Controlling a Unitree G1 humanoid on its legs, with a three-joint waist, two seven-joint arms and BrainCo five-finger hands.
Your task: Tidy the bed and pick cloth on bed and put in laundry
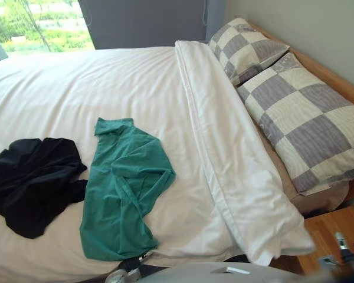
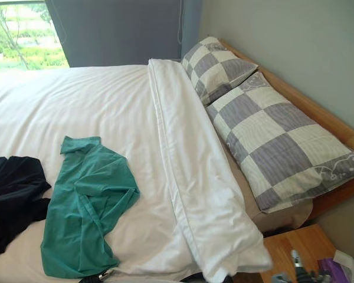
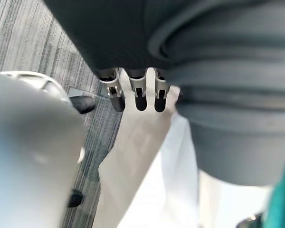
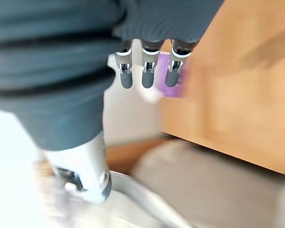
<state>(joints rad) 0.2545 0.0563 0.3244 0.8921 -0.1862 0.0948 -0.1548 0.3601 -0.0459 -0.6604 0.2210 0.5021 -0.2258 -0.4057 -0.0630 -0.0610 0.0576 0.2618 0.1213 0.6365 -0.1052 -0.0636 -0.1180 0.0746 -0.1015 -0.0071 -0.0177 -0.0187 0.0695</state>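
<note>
A green shirt (image 1: 124, 188) lies crumpled on the white duvet (image 1: 135, 88) near the bed's front edge. Just left of it sits a bunched black cloth (image 1: 32, 180), touching the shirt's side. The duvet's top is folded back in a thick band (image 1: 224, 147) below two grey-and-cream checked pillows (image 1: 307, 121). My left hand (image 3: 140, 95) hangs beside the bed over the carpet with straight fingers and holds nothing; a green edge (image 3: 280, 204) shows by it. My right hand (image 4: 147, 71) hangs by the wooden nightstand (image 4: 242, 95), fingers straight and empty.
A wooden headboard (image 1: 336, 79) runs behind the pillows along the wall. The nightstand (image 1: 333, 227) stands at the bed's right front corner with a purple item (image 2: 333, 268) on it. A window (image 1: 41, 23) and a grey curtain (image 1: 147, 20) lie beyond the bed's far side.
</note>
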